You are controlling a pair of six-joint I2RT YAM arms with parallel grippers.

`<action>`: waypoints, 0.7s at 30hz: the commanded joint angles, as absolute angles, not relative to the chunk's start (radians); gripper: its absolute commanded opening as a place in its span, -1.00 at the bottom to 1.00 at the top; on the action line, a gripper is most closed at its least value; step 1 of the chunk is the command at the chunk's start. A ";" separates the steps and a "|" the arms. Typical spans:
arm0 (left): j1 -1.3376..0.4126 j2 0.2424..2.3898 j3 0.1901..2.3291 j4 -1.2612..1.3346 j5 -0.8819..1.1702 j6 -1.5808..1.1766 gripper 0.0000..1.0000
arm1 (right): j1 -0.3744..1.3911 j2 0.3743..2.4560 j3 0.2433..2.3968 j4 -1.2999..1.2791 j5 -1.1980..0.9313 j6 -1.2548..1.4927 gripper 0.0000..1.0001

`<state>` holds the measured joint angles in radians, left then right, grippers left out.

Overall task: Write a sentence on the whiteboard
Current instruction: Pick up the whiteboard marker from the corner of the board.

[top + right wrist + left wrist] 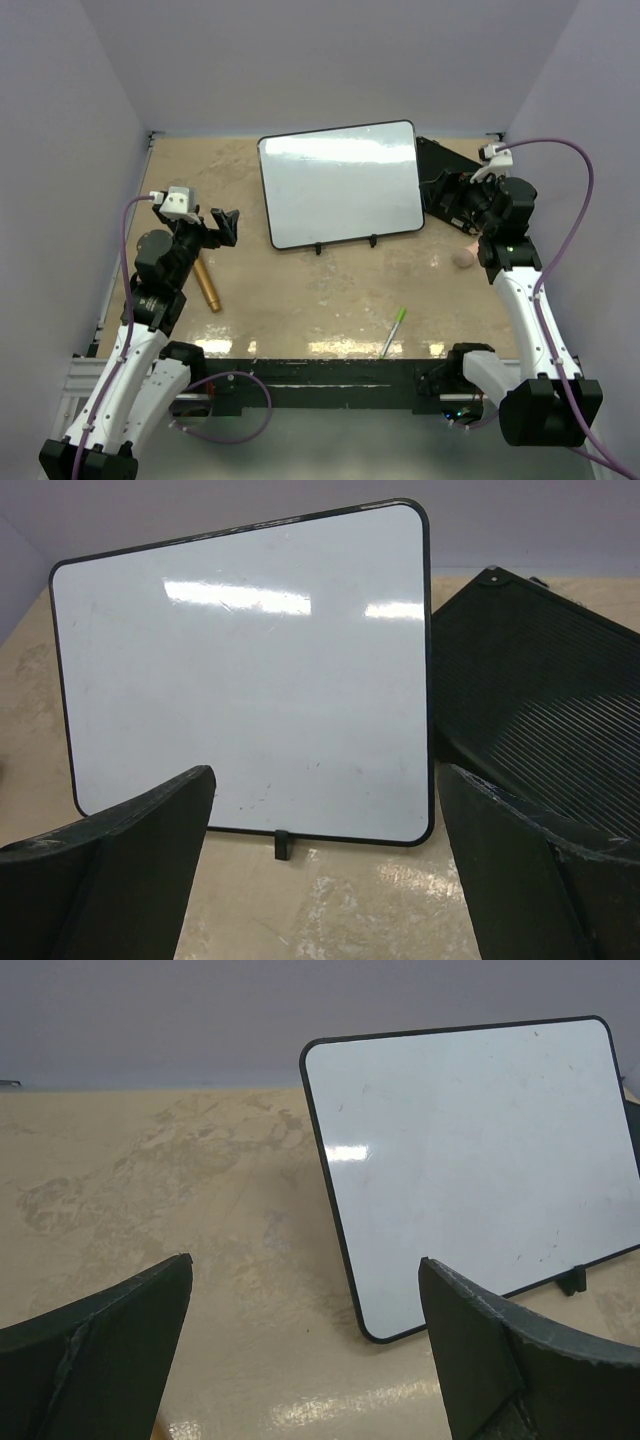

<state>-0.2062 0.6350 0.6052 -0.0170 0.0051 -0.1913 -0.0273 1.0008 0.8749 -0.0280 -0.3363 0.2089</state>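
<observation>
Green-capped marker [393,332] is lying on the bench [300,300] by the near edge, with its long axis roughly near-to-far. It's on the near side of both sets of jaws and closer to the right arm [520,290] than the left arm [150,300], so I'd grab it with the right. Both jaws are wide open, holding nothing. Whiteboard [340,183] stands propped at far middle.

2 white arms [530,300], black joints [510,250], purple cables [590,185]; black left pincer [225,225], right pincer [435,198].
</observation>
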 commanded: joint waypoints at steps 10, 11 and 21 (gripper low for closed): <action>-0.209 0.630 0.620 0.031 0.040 -0.202 1.00 | -0.031 0.977 0.870 0.031 -0.451 0.143 0.97; -0.209 0.630 0.618 0.041 0.057 -0.204 1.00 | -0.032 0.977 0.859 0.028 -0.481 0.115 0.97; -0.242 0.709 0.610 0.114 0.449 -0.307 0.96 | -0.020 0.927 0.787 -0.161 -0.865 -0.380 0.97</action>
